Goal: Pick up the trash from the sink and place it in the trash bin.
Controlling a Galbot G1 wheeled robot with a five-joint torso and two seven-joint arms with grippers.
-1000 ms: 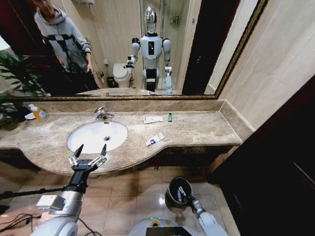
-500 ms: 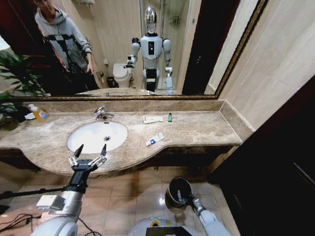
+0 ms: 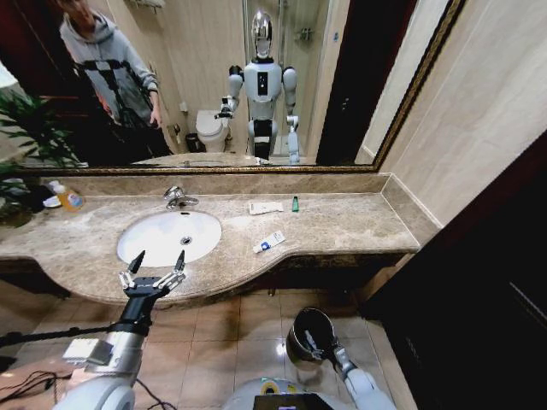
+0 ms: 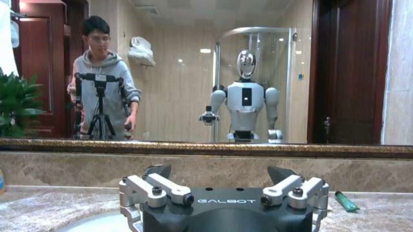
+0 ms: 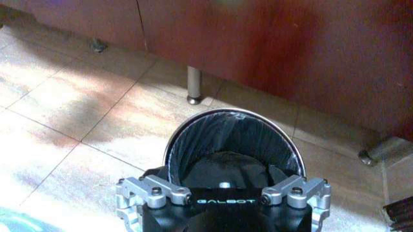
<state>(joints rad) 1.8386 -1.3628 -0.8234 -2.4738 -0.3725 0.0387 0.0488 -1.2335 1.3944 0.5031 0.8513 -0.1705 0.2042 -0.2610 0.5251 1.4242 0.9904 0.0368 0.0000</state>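
The white oval sink (image 3: 154, 243) is set in the marble counter. On the counter to its right lie a white tube with blue marks (image 3: 269, 242), a flat white packet (image 3: 266, 207) and a tiny green piece (image 3: 295, 204), which also shows as the green piece (image 4: 345, 200) in the left wrist view. My left gripper (image 3: 152, 272) (image 4: 219, 174) hangs open and empty at the counter's front edge, just before the sink. The black trash bin (image 3: 301, 321) (image 5: 213, 133) stands on the floor. My right gripper (image 3: 311, 342) (image 5: 219, 171) is open just above its mouth, holding nothing.
A chrome faucet (image 3: 178, 198) stands behind the basin and a white-capped orange bottle (image 3: 68, 198) at the far left by a plant. The wall mirror (image 3: 214, 77) backs the counter. Brown cabinet fronts (image 5: 271, 53) and a metal leg (image 5: 193, 87) stand just behind the bin.
My right gripper has opened over the bin. The left arm and the items on the counter have not moved.
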